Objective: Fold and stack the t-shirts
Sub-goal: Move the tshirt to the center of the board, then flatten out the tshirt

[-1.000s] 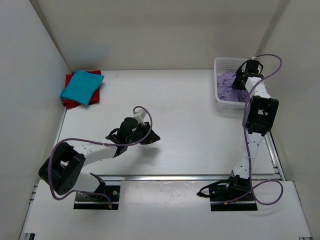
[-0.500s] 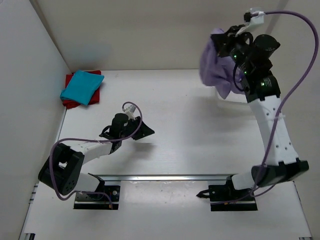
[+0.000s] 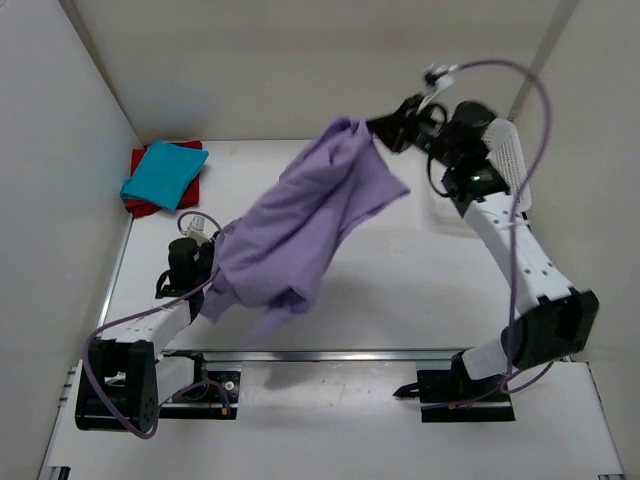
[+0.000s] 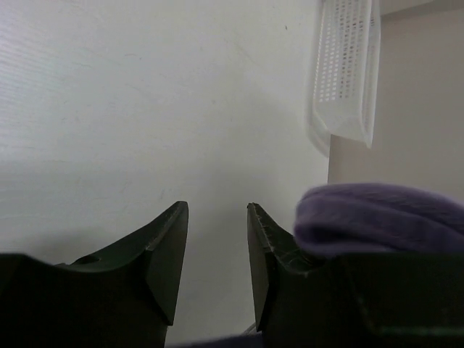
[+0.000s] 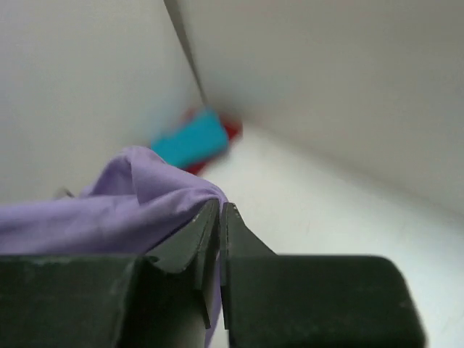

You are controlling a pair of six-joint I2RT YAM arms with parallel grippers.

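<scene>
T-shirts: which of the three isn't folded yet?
The lavender shirt: it hangs loose and spread out from the shut right claw. The teal shirt lies folded on the dark red shirt in the far left corner.

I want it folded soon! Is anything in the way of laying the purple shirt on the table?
Yes: the left claw sits under the low end of the purple shirt, and some cloth rests on it.

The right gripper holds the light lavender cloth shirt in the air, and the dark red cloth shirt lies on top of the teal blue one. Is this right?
Not quite. The top external view shows the teal blue cloth shirt lying on top of the dark red cloth shirt. The right gripper does hold the light lavender cloth shirt in the air.
</scene>
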